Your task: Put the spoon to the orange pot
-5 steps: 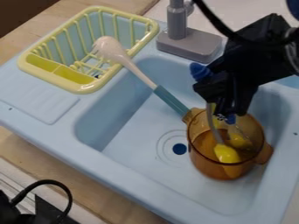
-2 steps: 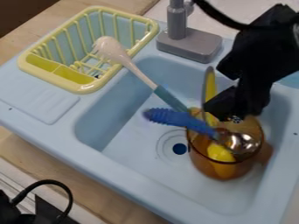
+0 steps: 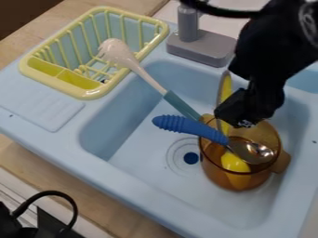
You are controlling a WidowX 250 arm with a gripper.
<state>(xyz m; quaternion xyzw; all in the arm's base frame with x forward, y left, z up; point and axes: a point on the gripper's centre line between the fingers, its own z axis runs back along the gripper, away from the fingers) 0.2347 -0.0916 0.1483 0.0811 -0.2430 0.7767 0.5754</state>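
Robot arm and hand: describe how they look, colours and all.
The arm is matte black and bulky, with a ribbed grey piece on its upper part by the picture's right edge. A thick black cable curves in to it along the top. The hand is also black, blocky and angular, with small pale speckles at its lower end.

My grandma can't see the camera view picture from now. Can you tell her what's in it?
A blue-handled spoon rests with its silver bowl in an orange pot, inside a light blue toy sink. A black gripper hangs over the pot; a yellow rack sits at upper left.
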